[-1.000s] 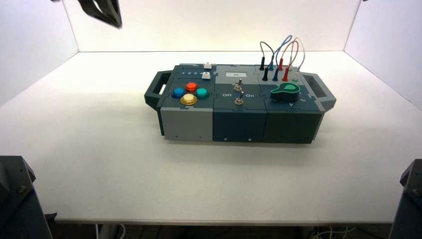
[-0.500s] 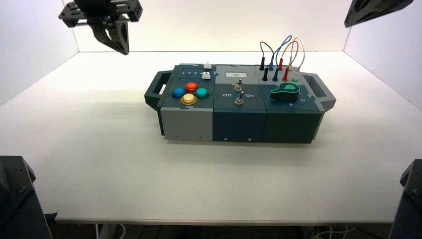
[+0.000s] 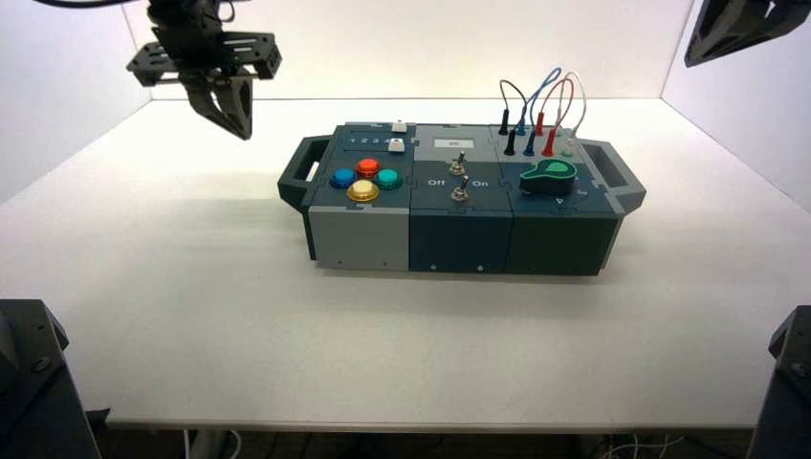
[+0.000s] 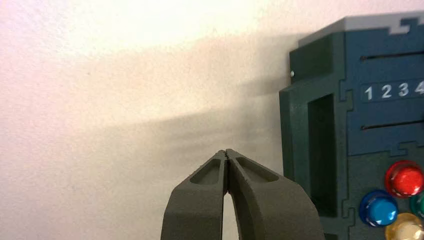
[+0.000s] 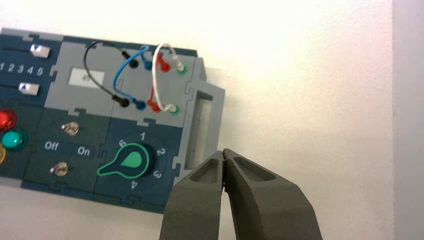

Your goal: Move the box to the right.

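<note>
The box (image 3: 459, 225), long and dark teal and grey with a handle at each end, stands on the white table near its middle. It bears four coloured buttons (image 3: 363, 179), two toggle switches (image 3: 459, 177), a green knob (image 3: 549, 177) and looped wires (image 3: 540, 105). My left gripper (image 3: 234, 120) hangs shut and empty in the air, behind and to the left of the box's left handle (image 3: 301, 172); in the left wrist view its tips (image 4: 226, 153) are beside that handle (image 4: 320, 150). My right gripper (image 5: 223, 154) is shut and empty, high beyond the right handle (image 5: 200, 127); only part of it (image 3: 741, 24) shows at the top right.
White walls close the table (image 3: 191, 287) at the back and both sides. Dark arm bases stand at the front corners (image 3: 33, 382) (image 3: 789, 382). The table's front edge runs along the bottom.
My left gripper has come down and moved a little right toward the box's left end. My right arm has come into view at the top right. The box has not moved.
</note>
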Controlling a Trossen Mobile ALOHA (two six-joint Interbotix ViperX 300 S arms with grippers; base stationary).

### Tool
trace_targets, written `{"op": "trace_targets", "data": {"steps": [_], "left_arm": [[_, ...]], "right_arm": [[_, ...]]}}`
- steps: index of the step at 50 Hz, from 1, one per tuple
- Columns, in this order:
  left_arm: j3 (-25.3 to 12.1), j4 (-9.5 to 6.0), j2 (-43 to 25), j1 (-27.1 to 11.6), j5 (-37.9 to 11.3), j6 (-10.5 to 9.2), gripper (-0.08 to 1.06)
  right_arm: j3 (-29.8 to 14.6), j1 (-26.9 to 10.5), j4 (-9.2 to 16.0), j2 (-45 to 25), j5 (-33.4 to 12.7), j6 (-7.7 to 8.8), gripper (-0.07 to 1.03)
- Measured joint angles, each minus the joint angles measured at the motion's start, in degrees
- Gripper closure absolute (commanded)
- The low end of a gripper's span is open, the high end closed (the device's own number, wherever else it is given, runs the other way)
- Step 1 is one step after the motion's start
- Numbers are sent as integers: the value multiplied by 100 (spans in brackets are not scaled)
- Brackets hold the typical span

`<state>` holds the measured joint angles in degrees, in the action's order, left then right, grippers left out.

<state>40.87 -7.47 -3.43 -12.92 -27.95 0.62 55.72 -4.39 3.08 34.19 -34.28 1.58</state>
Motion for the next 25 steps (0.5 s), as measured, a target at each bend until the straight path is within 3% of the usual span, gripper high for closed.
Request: {"op": "trace_targets", "data": {"steps": [25], "left_arm": [[-369,-18,-668,-264,-9,9,101]], "right_arm": [[-334,18,9,-1230,-44,0,99]]}}
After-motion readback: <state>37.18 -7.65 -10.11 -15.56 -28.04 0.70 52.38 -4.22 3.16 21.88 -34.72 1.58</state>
